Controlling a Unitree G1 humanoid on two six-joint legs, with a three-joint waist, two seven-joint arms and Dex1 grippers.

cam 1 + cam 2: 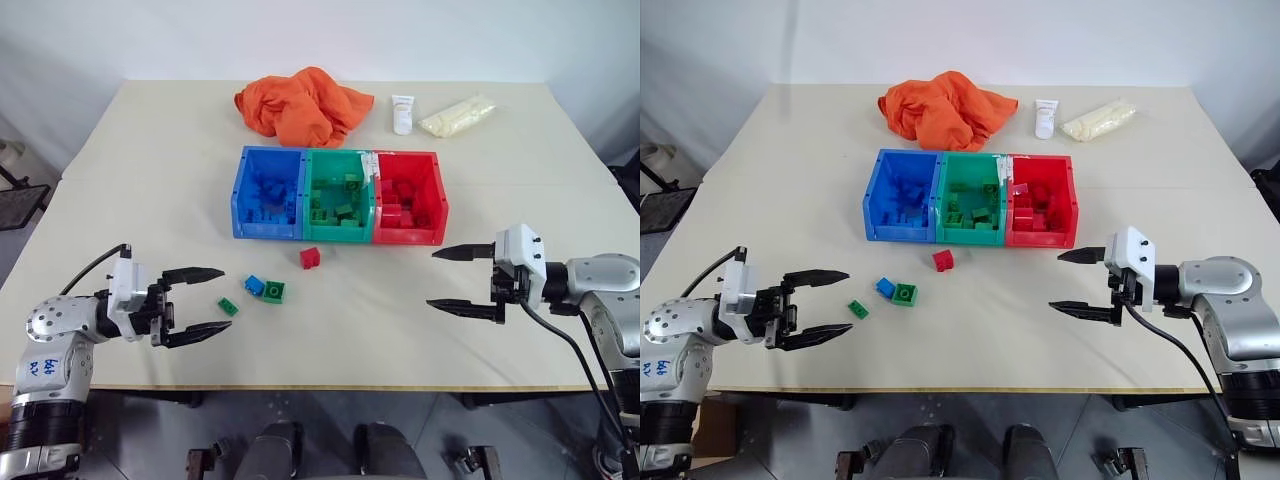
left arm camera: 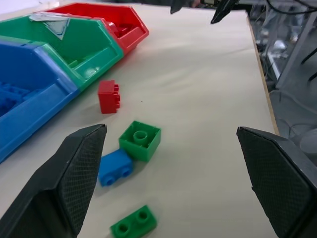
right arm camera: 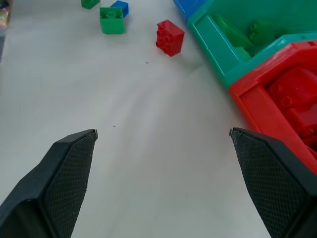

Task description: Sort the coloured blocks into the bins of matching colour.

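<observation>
A: Report the left side of the bench [image 1: 150,180] first.

B: The left end effector [image 1: 200,301] hangs over the near left area, fingers spread wide, nothing between them. Just beside its fingertips lies a small green block [image 1: 228,307].

A: Next items to the right?

B: A blue block [image 1: 254,285] touching a larger green block [image 1: 274,291], then a red block [image 1: 310,258] standing alone, just in front of the bins. All four blocks lie loose on the bench, outside the bins.

A: State of the bins?

B: Three joined bins sit at mid-bench. The blue bin [image 1: 245,190] is leftmost, the green bin [image 1: 337,160] is in the middle, the red bin [image 1: 438,195] is rightmost. Each already contains blocks of its own colour.

A: Behind the bins?

B: An orange cloth [image 1: 300,105] lies bunched at the far side, then a white tube [image 1: 402,113], then a clear bag [image 1: 457,115] of pale yellow material.

A: Right side?

B: The right end effector [image 1: 458,279] hangs over the near right area, well apart from the loose blocks, fingers spread wide and empty, tips pointing toward the centre
</observation>
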